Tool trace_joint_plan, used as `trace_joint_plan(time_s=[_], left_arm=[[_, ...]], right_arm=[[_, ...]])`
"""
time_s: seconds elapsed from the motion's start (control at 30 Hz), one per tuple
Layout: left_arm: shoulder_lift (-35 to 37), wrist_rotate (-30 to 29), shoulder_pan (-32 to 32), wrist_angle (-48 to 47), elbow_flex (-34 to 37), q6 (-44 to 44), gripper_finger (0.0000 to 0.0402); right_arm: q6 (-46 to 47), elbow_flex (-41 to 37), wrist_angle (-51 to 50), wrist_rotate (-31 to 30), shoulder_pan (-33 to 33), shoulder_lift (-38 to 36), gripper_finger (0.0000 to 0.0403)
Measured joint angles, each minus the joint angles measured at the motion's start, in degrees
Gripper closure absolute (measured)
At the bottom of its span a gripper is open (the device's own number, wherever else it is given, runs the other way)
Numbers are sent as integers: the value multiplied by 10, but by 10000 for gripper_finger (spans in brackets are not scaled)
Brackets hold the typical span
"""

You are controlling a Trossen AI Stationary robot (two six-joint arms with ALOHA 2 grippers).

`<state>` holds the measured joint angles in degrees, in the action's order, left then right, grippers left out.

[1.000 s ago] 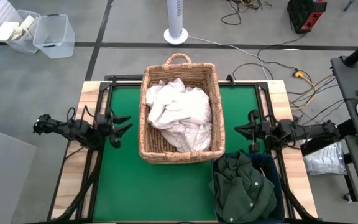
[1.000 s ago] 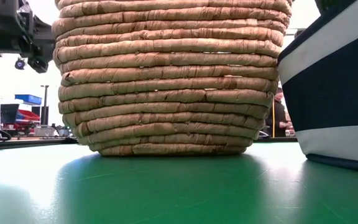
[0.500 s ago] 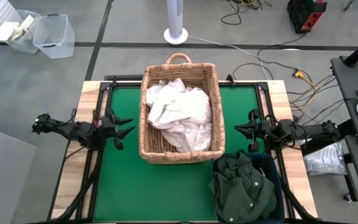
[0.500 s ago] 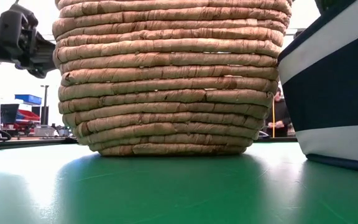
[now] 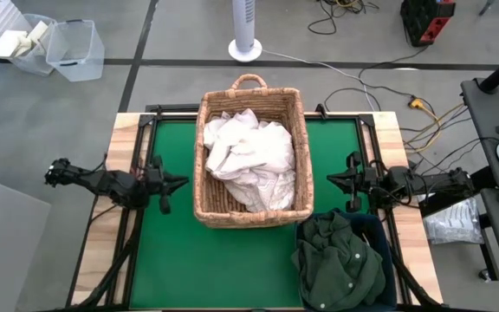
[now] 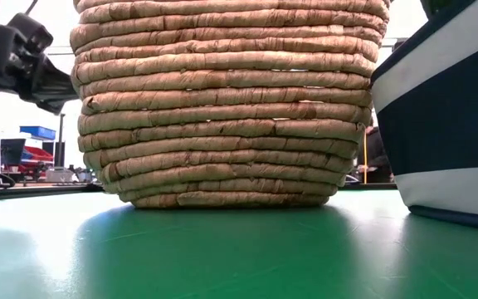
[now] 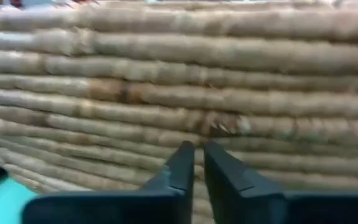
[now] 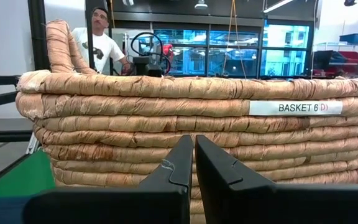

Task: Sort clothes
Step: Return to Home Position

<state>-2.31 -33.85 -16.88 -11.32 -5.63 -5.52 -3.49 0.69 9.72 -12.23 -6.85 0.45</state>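
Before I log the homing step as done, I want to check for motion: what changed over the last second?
The left gripper closed its jaws, which were spread a second ago; it held nothing and released nothing. The right gripper, jaws shut, stayed on the other side of the wicker basket. The basket, the white clothes in it and the green shirt on the dark blue bin did not shift.

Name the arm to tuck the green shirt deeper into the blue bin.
Right: the right pincer waits beside the green shirt on the bin; the left pincer sits across the basket.
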Motion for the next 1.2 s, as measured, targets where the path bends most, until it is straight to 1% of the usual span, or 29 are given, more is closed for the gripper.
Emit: trace_joint_plan(time_s=[0.07,0.2,0.33,0.43,0.6,0.87,1.2], left_arm=[[0,19,0,-14,0,-1,395],[0,37,0,-33,0,-21,391],[0,62,0,-33,0,-3,400],[-3,57,0,-33,0,4,396],[-3,44,0,-31,0,5,396],[-9,44,0,-30,0,4,397],[-10,44,0,-28,0,1,397]], right_arm=[[-6,0,0,0,0,0,390],[-36,0,0,0,0,-1,390],[-32,0,0,-2,0,-2,390],[-7,0,0,-9,0,-2,390],[7,0,1,-9,0,-2,390],[111,0,0,-9,0,1,390],[115,0,-2,-9,0,5,390]])
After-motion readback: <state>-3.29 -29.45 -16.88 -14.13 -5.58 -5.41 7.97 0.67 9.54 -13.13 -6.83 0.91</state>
